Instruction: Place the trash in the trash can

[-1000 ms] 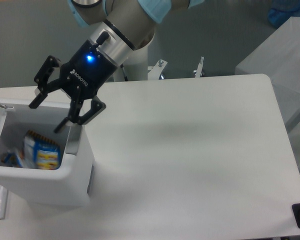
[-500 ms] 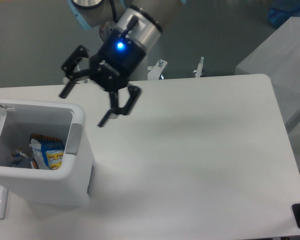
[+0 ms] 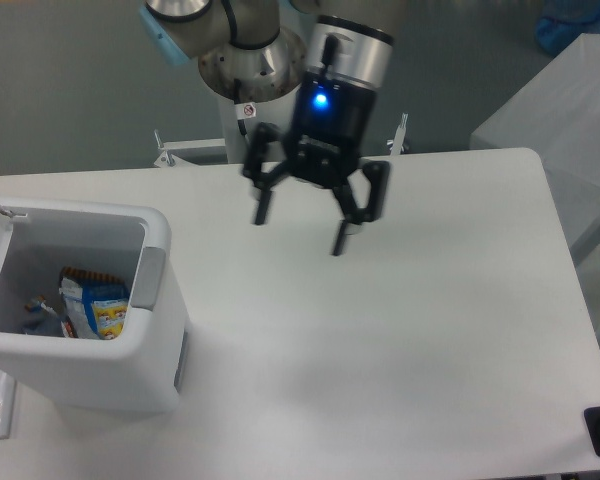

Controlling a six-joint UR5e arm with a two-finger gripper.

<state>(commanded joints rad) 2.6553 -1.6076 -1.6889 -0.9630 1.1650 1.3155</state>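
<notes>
White desk [image 3: 400, 330] lies bare beside the bin [image 3: 158, 300], wrapper [image 3: 98, 305] inside. My tool [image 3: 302, 230] hangs released and empty, well right of the bin; I judge the drop done, with retreat next.

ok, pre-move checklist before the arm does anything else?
1. Gripper empty: ok, jaws open, nothing between the fingers.
2. Gripper clear of the trash can: ok, it hangs over the table to the can's right.
3. Lid open: ok, the can's mouth is uncovered.
4. Snack wrapper binned: ok, lying inside the can.
5. Plastic bottle binned: cannot tell, only blurred bits show beside the wrapper.
6. Litter left on the table: ok, none in view.
</notes>
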